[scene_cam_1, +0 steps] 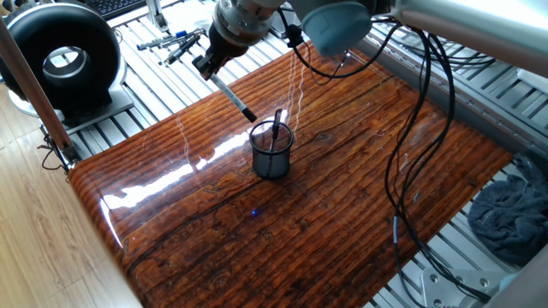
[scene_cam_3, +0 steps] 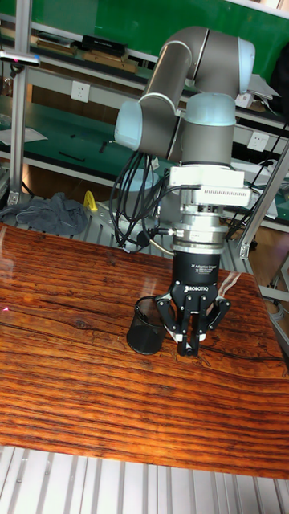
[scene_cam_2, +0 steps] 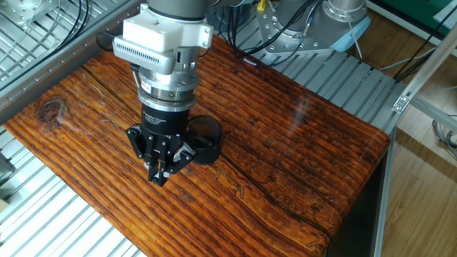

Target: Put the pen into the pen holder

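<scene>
My gripper [scene_cam_1: 209, 67] is shut on the pen [scene_cam_1: 231, 94], which has a pale barrel and a black tip and slants down to the right from the fingers. The tip hangs above the wooden table [scene_cam_1: 342, 197], just left of and above the pen holder [scene_cam_1: 272, 151], a dark mesh cup. A thin dark pen [scene_cam_1: 276, 127] stands inside the cup. In the other fixed view the gripper [scene_cam_2: 160, 175] partly hides the pen holder [scene_cam_2: 207, 140] behind it. The tall fixed view shows the gripper [scene_cam_3: 191, 344] to the right of the pen holder [scene_cam_3: 145, 326].
A black round device [scene_cam_1: 64, 58] stands at the far left. Several loose pens [scene_cam_1: 175, 43] lie on the metal bench behind the table. Black cables [scene_cam_1: 411, 128] hang from the arm across the right side. A grey cloth [scene_cam_1: 505, 214] lies off the right edge.
</scene>
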Motion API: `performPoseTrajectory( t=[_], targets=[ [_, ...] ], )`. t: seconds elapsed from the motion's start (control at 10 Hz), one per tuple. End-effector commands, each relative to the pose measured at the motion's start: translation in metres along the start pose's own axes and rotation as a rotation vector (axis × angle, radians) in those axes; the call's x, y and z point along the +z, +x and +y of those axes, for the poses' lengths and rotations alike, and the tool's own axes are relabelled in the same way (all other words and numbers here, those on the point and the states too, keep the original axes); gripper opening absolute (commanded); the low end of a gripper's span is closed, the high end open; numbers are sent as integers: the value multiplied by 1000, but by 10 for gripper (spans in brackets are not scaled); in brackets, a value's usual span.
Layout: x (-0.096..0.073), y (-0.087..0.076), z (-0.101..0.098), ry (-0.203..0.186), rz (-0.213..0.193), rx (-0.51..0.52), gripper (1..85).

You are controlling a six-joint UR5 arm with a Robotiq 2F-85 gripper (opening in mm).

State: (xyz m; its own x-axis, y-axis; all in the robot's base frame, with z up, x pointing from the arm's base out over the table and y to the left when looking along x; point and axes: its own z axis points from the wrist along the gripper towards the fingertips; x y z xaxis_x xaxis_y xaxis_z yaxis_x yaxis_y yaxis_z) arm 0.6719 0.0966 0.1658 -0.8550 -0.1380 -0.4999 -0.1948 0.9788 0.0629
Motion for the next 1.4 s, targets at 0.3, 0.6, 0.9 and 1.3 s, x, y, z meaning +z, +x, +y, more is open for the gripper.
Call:
performPoseTrajectory(
  t=[0.3,0.6,0.9,1.3],
  targets=[
    [-1,9,0,-13,26,8,13],
    [-3,34,-14,40,123,-6,13],
    [-5,44,-12,35,162,-14,13],
    [-5,46,-9,21,170,-7,13]
  ],
)
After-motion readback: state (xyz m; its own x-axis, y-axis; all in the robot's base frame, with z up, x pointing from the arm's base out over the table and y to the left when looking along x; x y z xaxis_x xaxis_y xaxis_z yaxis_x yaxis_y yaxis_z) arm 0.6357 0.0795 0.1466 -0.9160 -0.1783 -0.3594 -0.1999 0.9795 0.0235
